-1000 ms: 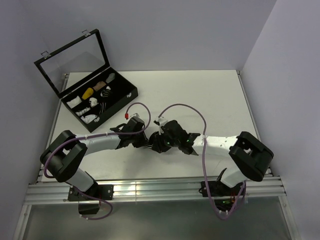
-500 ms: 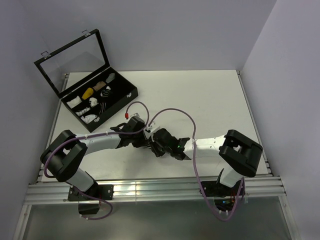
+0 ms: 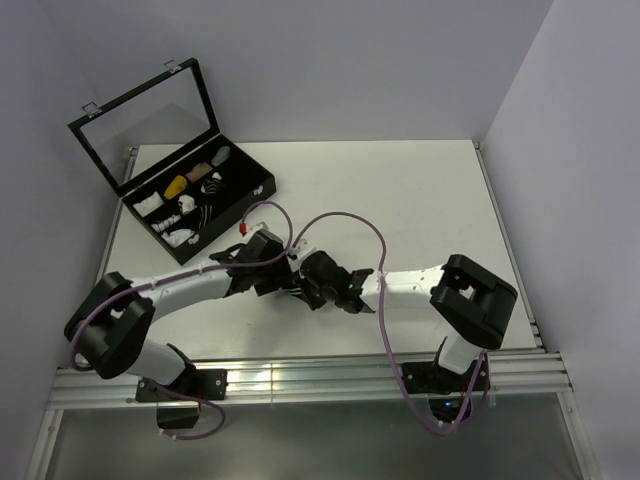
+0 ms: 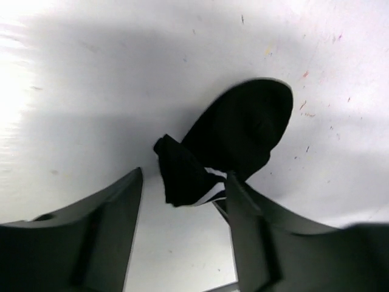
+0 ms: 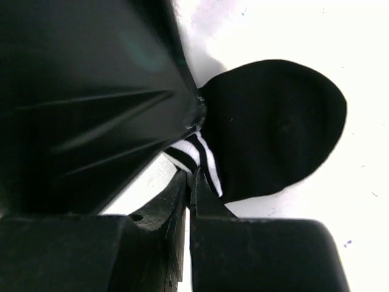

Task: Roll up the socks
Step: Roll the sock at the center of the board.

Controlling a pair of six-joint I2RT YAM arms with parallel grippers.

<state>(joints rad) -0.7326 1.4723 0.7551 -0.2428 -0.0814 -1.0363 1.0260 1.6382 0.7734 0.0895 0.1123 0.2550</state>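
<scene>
The socks (image 4: 243,128) lie black on the white surface (image 4: 91,91) in the left wrist view. The rounded toe is far, and the striped cuff is folded back between the spread fingers of the left pincer (image 4: 182,176). Bare surface rings the toe. In the right wrist view, the right pincer (image 5: 189,182) is pinching the striped cuff, and the toe's edge lies free beyond. Overhead, both pincers meet mid-surface. The open case (image 3: 200,205) sits well apart at the far left, and wide bare room lies to the right.
</scene>
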